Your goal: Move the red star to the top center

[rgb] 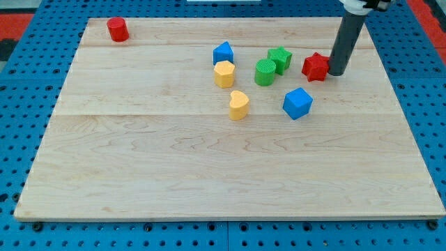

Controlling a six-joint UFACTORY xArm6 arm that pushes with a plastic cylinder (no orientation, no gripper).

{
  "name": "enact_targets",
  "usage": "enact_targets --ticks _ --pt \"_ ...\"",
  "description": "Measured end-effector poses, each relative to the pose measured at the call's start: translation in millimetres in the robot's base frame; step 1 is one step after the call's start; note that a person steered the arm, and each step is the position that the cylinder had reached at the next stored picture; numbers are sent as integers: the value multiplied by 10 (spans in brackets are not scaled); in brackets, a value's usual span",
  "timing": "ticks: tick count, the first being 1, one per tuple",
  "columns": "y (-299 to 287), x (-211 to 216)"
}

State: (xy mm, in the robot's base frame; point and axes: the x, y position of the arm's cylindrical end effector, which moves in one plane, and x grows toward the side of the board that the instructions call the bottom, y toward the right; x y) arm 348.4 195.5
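Camera view: red star (316, 67) is sitting at the view's upper right of the wooden board (209, 181), my tip (336, 72) touching its right side; plain rod, nothing to spread or pinch. Crowding the star's left: green star (280, 58) and green cylinder (265, 72), touching each other. Further left, blue triangle block (223, 53) is resting against yellow hexagon (224, 74). Yellow heart (239, 105) and blue cube (297, 103) are lying below. Red cylinder (117, 29) is sitting top left. Star's long axis: cannot tell.

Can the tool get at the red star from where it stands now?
Probably yes: my tip stands right at the red star, on its right in the view, with nothing between. The green blocks sit farther left, on its path.
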Motion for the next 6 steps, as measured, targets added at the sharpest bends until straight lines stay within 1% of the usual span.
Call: enact_targets --ticks 1,3,4,5,6 --pt "-19 0" --pt "-662 -557" --pt "-236 -382" --pt "-266 -53" --pt "-890 -451"
